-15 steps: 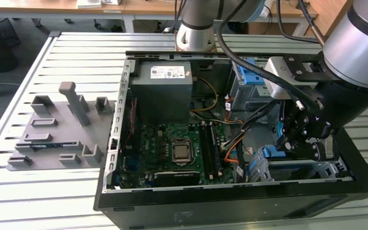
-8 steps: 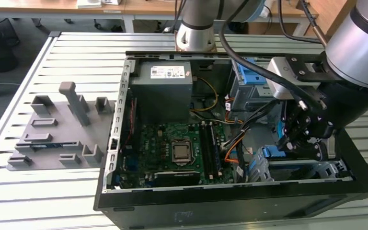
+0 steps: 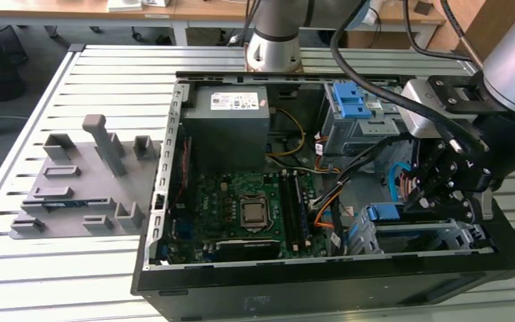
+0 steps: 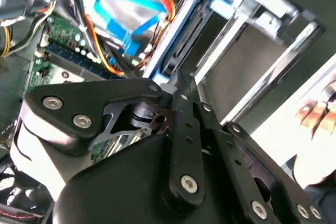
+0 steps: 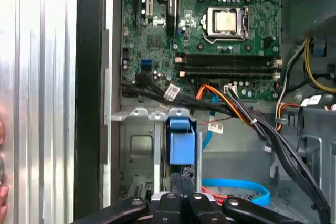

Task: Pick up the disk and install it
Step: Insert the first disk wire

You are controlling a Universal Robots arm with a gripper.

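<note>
The disk (image 3: 387, 215) stands on edge in the drive bay at the front corner of the open computer case, on the exterior view's right, with its blue tab pointing up. In the first wrist view the blue tab of the disk (image 5: 181, 142) sits between grey metal bay walls. My gripper (image 3: 423, 200) hangs right over it. Its fingers are shut together, and their tips rest at the disk's blue-framed edge in both wrist views (image 5: 181, 181) (image 4: 177, 80). Nothing shows between the fingers.
The case (image 3: 329, 278) lies open on a slatted metal table. Inside are the green motherboard (image 3: 249, 201), a grey power-supply box (image 3: 226, 111), a grey cage with blue clips (image 3: 351, 100) and cable bundles (image 5: 247, 119). A grey fixture (image 3: 78, 181) sits on the exterior view's left. A person's hand (image 4: 315, 114) is nearby.
</note>
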